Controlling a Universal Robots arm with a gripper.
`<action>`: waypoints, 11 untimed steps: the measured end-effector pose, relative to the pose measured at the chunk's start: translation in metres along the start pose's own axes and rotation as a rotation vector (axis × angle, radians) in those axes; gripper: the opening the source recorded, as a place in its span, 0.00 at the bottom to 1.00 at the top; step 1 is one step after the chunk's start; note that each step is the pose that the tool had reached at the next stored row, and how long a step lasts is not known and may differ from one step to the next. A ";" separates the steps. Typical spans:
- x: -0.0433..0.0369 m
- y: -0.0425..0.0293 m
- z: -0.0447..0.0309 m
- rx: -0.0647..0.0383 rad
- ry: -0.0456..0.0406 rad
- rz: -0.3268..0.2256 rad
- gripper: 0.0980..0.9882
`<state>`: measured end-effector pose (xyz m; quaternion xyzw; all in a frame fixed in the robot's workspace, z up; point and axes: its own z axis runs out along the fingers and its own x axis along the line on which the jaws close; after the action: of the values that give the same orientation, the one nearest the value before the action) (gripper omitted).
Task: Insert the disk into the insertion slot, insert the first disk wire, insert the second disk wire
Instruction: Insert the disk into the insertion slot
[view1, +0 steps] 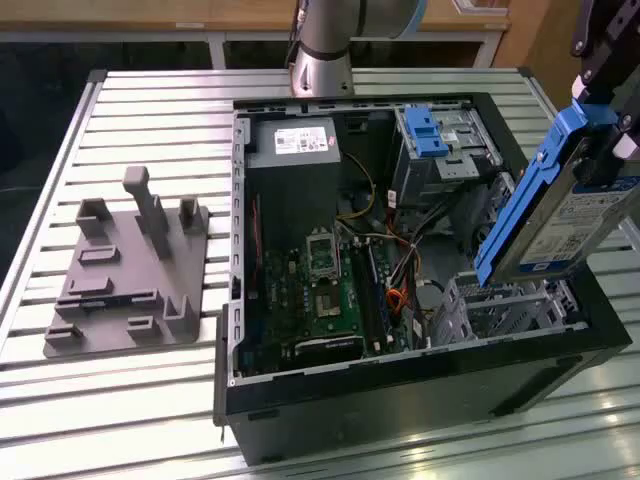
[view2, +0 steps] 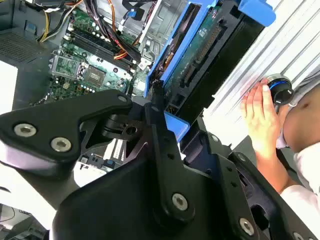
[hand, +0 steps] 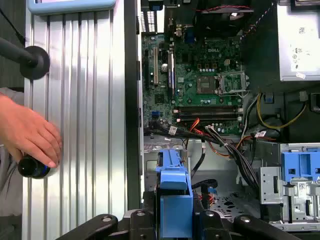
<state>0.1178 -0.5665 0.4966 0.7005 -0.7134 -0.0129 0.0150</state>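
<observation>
In the exterior view, your gripper holds the disk tilted just above the slot. In the second wrist view, its fingers pinch the disk's blue edge. In the first wrist view, 1 hand rests well apart from the slot.

The flat silver hard drive, white-labelled and edged by a bright blue plastic frame, is held steeply tilted, its lower end just above the small silver-grey sheet-metal drive cage, not yet inserted.
</observation>
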 end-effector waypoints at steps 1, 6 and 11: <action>0.0000 0.0000 0.0000 0.000 -0.0001 0.000 0.30; 0.0000 0.0000 0.0000 0.000 0.0000 0.000 0.30; 0.0000 0.0000 0.0000 0.000 0.0000 0.000 0.30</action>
<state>0.1178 -0.5665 0.4966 0.7005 -0.7134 -0.0129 0.0150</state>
